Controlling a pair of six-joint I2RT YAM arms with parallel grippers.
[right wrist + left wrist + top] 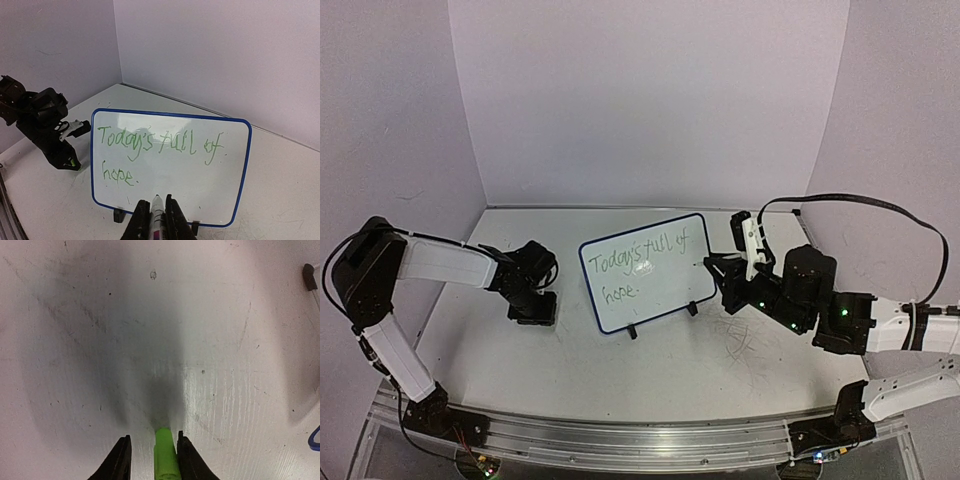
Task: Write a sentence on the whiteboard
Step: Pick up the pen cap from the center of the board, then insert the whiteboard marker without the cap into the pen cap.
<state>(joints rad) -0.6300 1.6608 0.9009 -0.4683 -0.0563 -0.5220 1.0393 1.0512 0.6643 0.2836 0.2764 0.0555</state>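
The whiteboard (650,285) (200,185) stands on its two black feet at the table's middle, tilted back. The sentence (642,262) (150,142) is on it in green handwriting: "Today's full of" above "hope." My right gripper (716,265) (154,207) hovers just right of the board, shut on a white marker (157,212) whose dark tip points at the board's lower edge. My left gripper (533,306) (152,440) points down at the table left of the board. A green cap (165,457) sits between its fingers, against the right one, with a gap on the left.
Purple walls close off the back and both sides. The tabletop (650,380) is white and scuffed. A small dark foot-like piece (309,277) and a bit of blue edge (315,440) show at the right of the left wrist view.
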